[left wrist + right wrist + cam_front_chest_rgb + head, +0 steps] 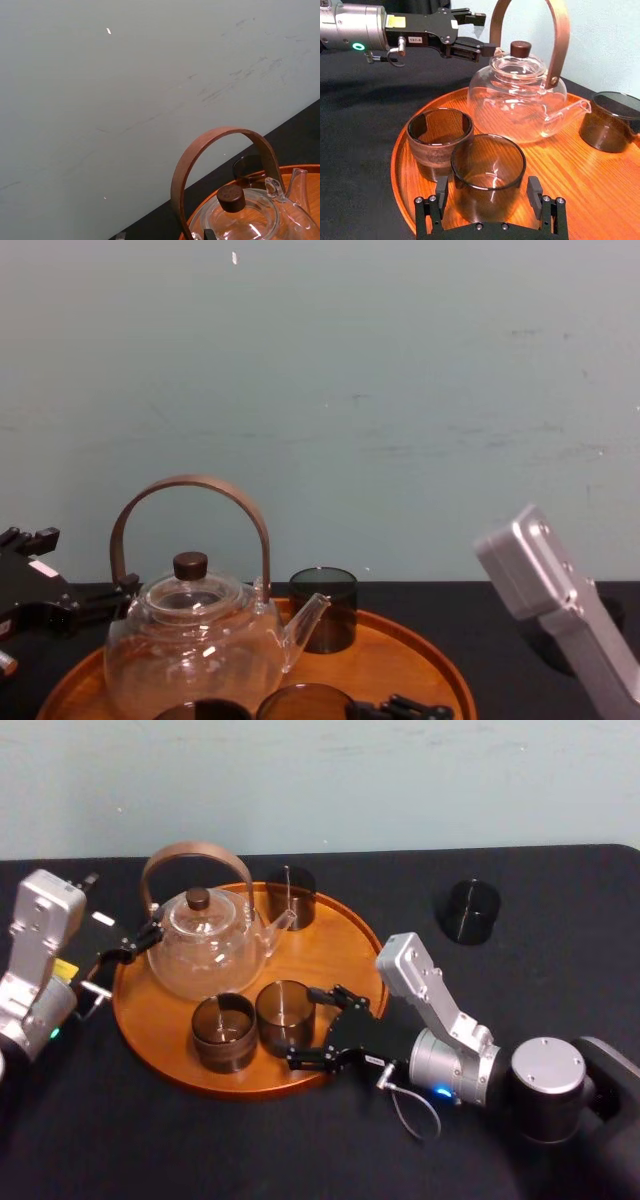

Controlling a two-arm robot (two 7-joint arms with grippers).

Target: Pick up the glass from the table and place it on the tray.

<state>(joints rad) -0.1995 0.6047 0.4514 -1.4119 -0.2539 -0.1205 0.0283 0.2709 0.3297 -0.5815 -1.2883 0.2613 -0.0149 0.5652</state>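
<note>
A smoky glass (pixel 285 1015) (pixel 487 175) stands upright on the front of the round wooden tray (pixel 330 955) (pixel 600 190). My right gripper (pixel 305 1025) (pixel 487 187) is open, with one finger on each side of this glass and a gap at both sides. A second glass (pixel 222 1032) (pixel 439 140) stands right beside it and a third glass (pixel 291 897) (pixel 323 608) sits at the tray's back. One more dark glass (pixel 470 910) stands on the black table (pixel 300 1150), far right of the tray.
A clear glass teapot (pixel 205 955) (pixel 515 95) (pixel 190 640) with a bent wooden handle takes up the tray's left half. My left gripper (pixel 130 945) (pixel 482 34) hovers open at the tray's left edge, close to the handle's base.
</note>
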